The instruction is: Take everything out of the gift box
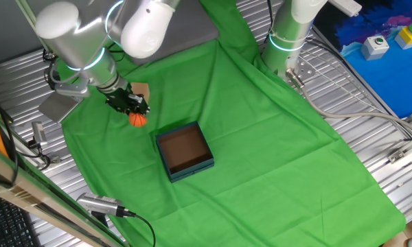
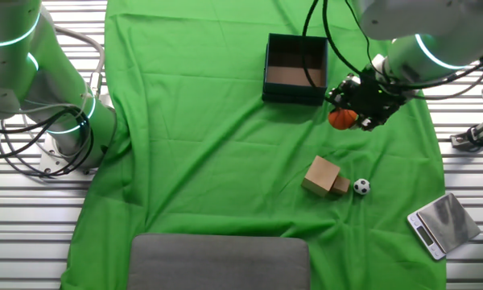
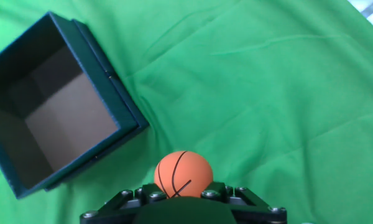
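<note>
The gift box (image 1: pixel 192 168) sits on the green cloth with its brown inside bare; it also shows in the other fixed view (image 2: pixel 294 90) and the hand view (image 3: pixel 121 115). My gripper (image 1: pixel 134 112) is shut on the orange basketball (image 1: pixel 137 121), just outside the box and low over the cloth. The ball shows between the jaws in the hand view (image 3: pixel 183 173) and in the other fixed view (image 2: pixel 343 118). The tan wooden block (image 2: pixel 323 176) and the soccer ball (image 2: pixel 361 187) lie on the cloth beyond the gripper, away from the box.
A flat grey metal plate (image 2: pixel 443 223) lies off the cloth's corner. A grey pad (image 2: pixel 219 262) covers one cloth edge. A second arm's base (image 1: pixel 288 34) stands at the far side. A blue panel with buttons (image 1: pixel 391 41) is beyond it.
</note>
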